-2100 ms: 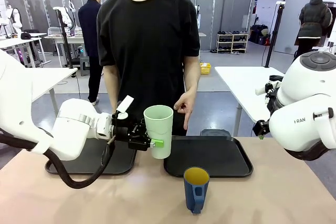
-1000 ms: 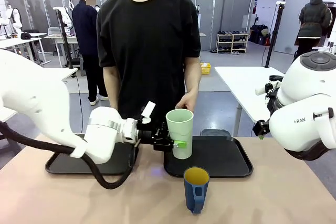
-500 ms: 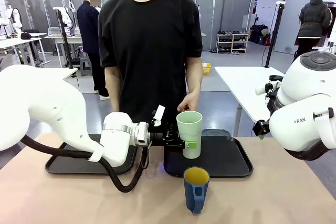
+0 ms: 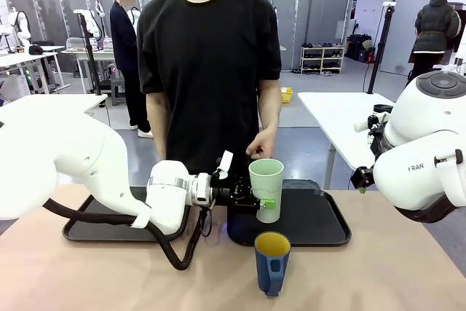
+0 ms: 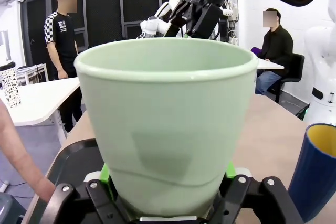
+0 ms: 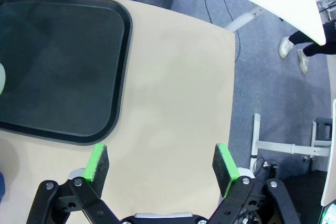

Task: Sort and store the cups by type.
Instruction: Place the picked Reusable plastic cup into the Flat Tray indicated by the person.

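Green pads of the left gripper clamp the lower wall of the pale green tumbler from both sides. The cup stands upright in that grip, mouth up. It is over the near-left part of the right-hand black tray. From the front I cannot tell whether its base already touches the tray floor; it looks just above.

To finish this placement well, the arm should lower straight down and part the pads only once the base sits flat. It should then back out level along the fingers, since a tall, light cup tips easily. The person's hand hangs near, just behind the rim, so any lift should be slow.

The dark blue mug waits on the table in front of the tray. The right gripper hangs spread and empty.
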Motion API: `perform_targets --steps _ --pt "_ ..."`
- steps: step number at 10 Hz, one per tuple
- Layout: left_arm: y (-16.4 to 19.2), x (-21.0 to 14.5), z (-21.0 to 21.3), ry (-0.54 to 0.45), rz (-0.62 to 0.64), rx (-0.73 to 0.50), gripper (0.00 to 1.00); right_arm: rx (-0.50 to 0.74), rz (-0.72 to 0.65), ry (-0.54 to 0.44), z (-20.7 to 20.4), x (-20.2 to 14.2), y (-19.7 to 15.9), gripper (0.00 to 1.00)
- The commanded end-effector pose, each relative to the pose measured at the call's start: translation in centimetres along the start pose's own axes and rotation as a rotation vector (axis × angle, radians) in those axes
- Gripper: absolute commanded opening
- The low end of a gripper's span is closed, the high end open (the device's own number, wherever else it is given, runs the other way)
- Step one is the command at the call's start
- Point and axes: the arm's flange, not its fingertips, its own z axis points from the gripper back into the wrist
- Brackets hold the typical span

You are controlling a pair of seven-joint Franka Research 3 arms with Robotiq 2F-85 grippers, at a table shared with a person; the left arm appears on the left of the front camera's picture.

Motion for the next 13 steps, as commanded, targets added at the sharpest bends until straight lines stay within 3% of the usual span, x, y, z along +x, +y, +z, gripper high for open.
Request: perform_targets --steps 1,13 --pt "1.2 -0.5 -0.5 0.022 0.020 0.009 0.84 -0.007 0.006 0.000 -0.1 0.0 0.1 1.00" --pt "2.4 -3.3 -0.1 0.075 0.074 0.003 0.84 -0.007 0.006 0.000 -0.1 0.0 0.1 1.00"
